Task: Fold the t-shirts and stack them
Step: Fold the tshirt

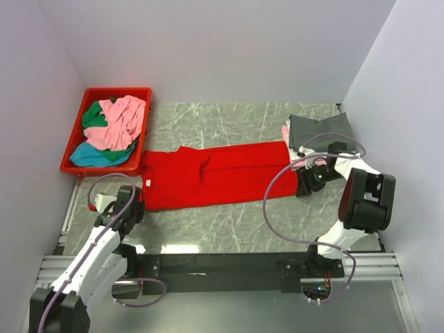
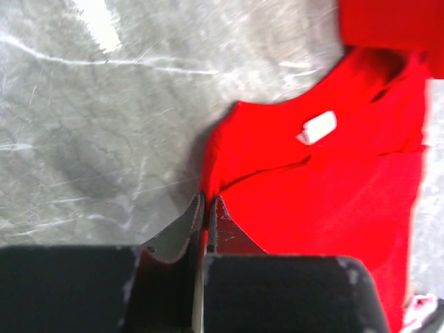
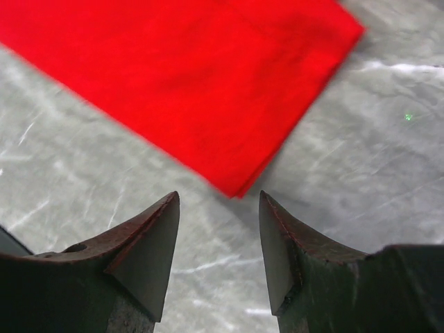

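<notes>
A large bright red cloth t-shirt [image 1: 215, 177] is being supported flat on the grey marbled table [image 1: 236, 222]. Its collar-end edge is being pinched by the left gripper [image 2: 207, 202]. The right gripper [image 3: 218, 202] is being held spread just beside the opposite corner.

Left black gripper [image 2: 206, 201] low, jaws pinched on edge of the bright red cloth t-shirt [image 2: 326, 208]; right black gripper [image 3: 218, 201] tilted down, jaws apart.

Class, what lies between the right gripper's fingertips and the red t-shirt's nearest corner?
Only bare tabletop separates the right gripper from the red t-shirt, shown in the right wrist view.
</notes>
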Available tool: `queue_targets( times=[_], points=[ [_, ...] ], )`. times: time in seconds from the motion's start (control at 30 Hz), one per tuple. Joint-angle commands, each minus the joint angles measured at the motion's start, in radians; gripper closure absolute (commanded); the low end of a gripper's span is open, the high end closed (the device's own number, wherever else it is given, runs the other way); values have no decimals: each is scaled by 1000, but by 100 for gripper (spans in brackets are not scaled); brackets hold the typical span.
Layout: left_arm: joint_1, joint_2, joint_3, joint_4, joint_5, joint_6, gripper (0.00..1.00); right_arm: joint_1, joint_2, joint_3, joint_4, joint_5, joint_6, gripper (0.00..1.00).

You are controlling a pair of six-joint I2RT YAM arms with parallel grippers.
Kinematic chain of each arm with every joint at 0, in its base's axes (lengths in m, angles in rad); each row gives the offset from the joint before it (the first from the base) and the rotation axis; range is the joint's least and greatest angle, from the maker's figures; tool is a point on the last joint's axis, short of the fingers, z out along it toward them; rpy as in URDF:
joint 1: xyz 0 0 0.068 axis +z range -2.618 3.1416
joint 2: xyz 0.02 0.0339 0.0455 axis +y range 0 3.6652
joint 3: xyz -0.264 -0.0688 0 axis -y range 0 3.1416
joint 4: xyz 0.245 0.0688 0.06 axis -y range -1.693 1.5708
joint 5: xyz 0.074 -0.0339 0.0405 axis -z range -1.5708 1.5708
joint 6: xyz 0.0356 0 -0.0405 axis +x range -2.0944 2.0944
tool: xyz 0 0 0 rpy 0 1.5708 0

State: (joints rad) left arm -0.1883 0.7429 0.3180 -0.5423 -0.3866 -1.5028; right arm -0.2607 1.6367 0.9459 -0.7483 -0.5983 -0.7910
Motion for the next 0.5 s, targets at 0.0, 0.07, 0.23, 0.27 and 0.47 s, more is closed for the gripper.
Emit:
queue_targets(
  times=[0.0, 0.07, 0.23, 0.27, 0.47],
  points=[
    [9, -65, 1, -41, -69, 15, 100, -5, 60, 53, 82, 29, 105, 44],
    [12, -79, 0, -54, -75, 15, 100, 1, 87, 79, 83, 28, 121, 44],
    [16, -85, 1, -56, -74, 23, 100, 9, 152, 114, 31, 2, 119, 55],
    [18, -82, 1, -51, -71, 23, 100, 9, 158, 123, 24, -1, 110, 59],
    [24, -62, 9, -48, -67, 32, 100, 6, 170, 159, -80, 6, 36, 100]
  ],
)
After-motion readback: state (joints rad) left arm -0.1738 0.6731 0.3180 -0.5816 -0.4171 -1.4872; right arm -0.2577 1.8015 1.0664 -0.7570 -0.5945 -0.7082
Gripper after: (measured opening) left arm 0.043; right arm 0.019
